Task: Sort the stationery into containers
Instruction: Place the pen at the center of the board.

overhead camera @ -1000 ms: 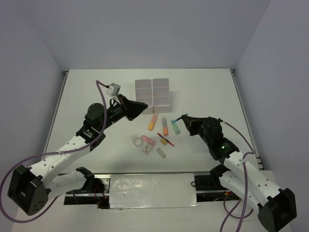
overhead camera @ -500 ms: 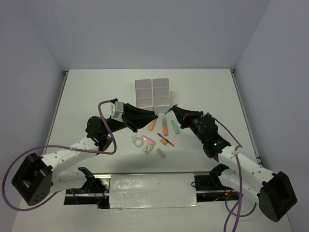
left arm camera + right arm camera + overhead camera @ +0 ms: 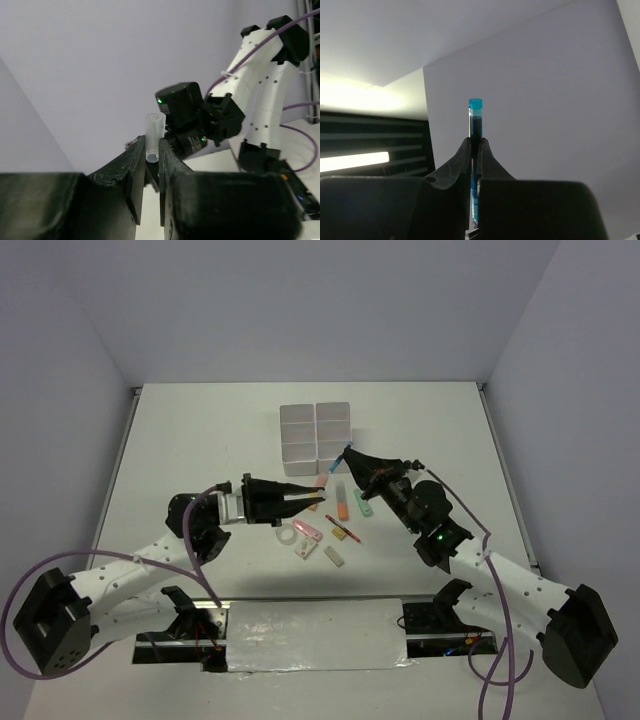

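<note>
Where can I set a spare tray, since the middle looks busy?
Bare table flanks the containers, out to the left and right edges. Crowded: in front of the containers, where the stationery lies and the left gripper and right gripper hover.

Left arm [image 3: 112, 575] and right arm [image 3: 512, 577] angled inward (fingers [image 3: 451, 174] clamped)

A white table [image 3: 180, 440] stands in a plain booth, closed in by a pale lilac back wall [image 3: 310, 310], a left wall [image 3: 50, 420] and a right wall [image 3: 575, 390] of the same colour. A crinkled silver strip [image 3: 315, 633] runs along the table's near edge. Seen from the right wrist, a lit strip lamp [image 3: 352, 159] glows among dark slats [image 3: 370, 135], with a bright wash of light above them.
</note>
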### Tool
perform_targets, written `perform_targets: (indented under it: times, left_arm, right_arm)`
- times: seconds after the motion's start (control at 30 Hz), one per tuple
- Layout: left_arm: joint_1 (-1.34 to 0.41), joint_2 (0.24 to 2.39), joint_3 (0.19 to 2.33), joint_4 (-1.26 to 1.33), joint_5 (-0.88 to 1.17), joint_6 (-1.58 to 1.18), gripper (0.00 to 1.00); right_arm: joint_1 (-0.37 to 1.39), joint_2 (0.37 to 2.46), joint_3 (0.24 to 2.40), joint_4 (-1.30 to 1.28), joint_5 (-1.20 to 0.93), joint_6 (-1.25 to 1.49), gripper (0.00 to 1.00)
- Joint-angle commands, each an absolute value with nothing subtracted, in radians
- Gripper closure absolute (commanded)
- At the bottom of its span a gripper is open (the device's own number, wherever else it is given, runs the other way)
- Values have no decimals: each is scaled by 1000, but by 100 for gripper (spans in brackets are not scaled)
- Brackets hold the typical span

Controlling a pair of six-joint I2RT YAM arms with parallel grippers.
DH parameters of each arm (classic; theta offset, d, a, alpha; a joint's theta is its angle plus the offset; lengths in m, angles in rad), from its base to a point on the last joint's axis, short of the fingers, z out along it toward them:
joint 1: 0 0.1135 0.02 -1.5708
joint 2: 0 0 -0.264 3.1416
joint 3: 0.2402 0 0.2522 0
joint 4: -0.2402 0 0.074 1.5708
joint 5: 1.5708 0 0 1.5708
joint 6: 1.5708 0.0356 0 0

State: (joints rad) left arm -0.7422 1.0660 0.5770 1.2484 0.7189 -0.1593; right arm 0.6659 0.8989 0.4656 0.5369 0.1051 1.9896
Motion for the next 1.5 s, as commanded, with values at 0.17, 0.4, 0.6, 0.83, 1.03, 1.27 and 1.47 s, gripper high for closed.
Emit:
perform_targets:
  times: [0.17, 0.4, 0.6, 0.83, 1.03, 1.27, 1.47]
  left_arm:
    - [-750, 997, 833, 725, 297, -185, 100]
    - [-750, 1016, 1115, 107, -69, -356, 100]
    - [-749, 876, 1169, -202, -205, -425, 100]
    - [-749, 753, 1109, -468, -249, -394, 100]
    - [-749, 690, 1011, -499, -224, -327, 100]
    - [-749, 632, 913, -462, -242, -288, 100]
    - [-747, 568, 864, -454, -224, -278, 100]
  right_arm:
    - [663, 793, 564, 340, 328, 1830, 100]
    - [644, 919, 922, -178, 476, 986, 100]
    - [624, 1138, 994, -391, 430, 274, 100]
    - [468, 1543, 1132, -724, 238, 26, 100]
    - [339, 1692, 1175, -673, 64, 61, 100]
    - [290, 1924, 1281, -749, 182, 210, 91]
    - [256, 1927, 1288, -729, 193, 325, 77]
